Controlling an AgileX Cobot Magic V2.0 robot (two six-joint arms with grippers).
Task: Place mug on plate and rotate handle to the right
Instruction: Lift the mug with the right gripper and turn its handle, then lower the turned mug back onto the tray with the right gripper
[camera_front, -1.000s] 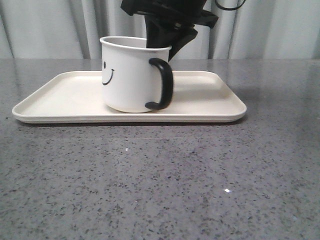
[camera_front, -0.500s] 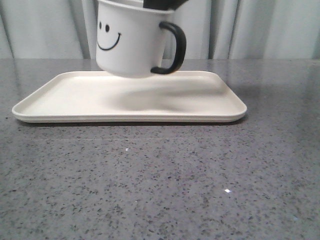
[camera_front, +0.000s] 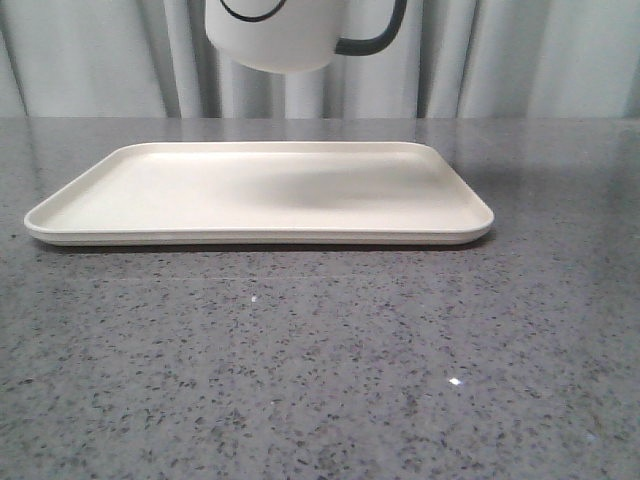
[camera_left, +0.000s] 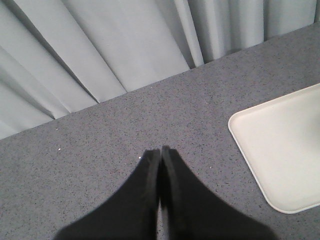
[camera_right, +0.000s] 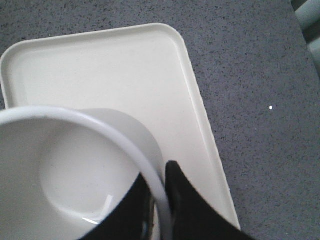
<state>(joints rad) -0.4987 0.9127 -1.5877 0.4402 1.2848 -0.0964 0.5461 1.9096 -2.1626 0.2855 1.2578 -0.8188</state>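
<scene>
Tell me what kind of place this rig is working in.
Probably a lab or test bench, not a real kitchen: a bare grey speckled stone-look tabletop, plain pale curtains closing off the back, and only the plate and lifted mug.

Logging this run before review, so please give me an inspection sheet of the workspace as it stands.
Surface: grey speckled stone-look tabletop, no spills seen.
Job's things: white enamel-style mug with black loop handle hangs in the air above the cream rectangular tray, not touching it; handle points to the robot's right. Tray lies flat and bare.
Clutter: nothing seen.
Grippers: right gripper pinches the mug's rim, one finger inside, one outside. Left gripper is shut, holding nothing, over the tabletop beside the tray.
Cables: nothing seen.
Surroundings: pale grey pleated curtain behind the table.
</scene>
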